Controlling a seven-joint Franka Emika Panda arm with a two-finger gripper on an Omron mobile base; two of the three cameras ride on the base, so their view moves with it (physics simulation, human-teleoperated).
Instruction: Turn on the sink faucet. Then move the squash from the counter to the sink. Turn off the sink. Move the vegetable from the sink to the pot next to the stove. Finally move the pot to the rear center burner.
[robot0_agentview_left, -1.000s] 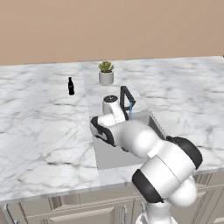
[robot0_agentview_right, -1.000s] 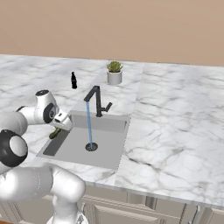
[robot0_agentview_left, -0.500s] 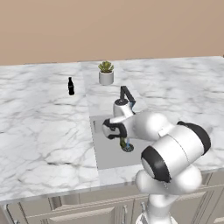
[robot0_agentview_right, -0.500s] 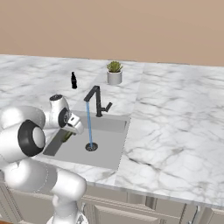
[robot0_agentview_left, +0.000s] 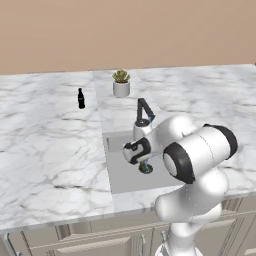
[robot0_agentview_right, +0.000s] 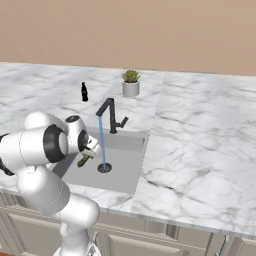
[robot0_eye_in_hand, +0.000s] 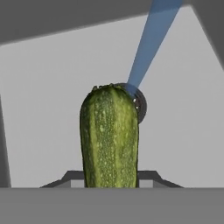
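Observation:
My gripper (robot0_agentview_right: 88, 154) is shut on the squash (robot0_eye_in_hand: 109, 135), a slim dark green vegetable with yellowish patches, and holds it over the grey sink (robot0_agentview_right: 125, 145). In the hand view the squash's tip points at the round dark drain (robot0_eye_in_hand: 141, 105), between my fingertips (robot0_eye_in_hand: 72, 177). From the black faucet (robot0_agentview_right: 111, 114) a blue stream of water (robot0_agentview_right: 102, 145) falls onto the drain (robot0_agentview_right: 104, 168), just right of the squash (robot0_agentview_right: 84, 160). In the left base view the gripper (robot0_agentview_left: 144, 165) hangs low above the basin (robot0_agentview_left: 120, 175). The pot and the stove are out of view.
White marble counter (robot0_agentview_left: 50, 150) surrounds the basin on all sides. A small black bottle (robot0_agentview_left: 80, 98) and a potted plant (robot0_agentview_left: 120, 83) stand behind the sink near the wall. The faucet (robot0_agentview_left: 145, 110) rises right behind my hand.
The arm has swung from the basin's left side toward its middle, carrying the squash closer to the drain and the water stream. The water keeps running.

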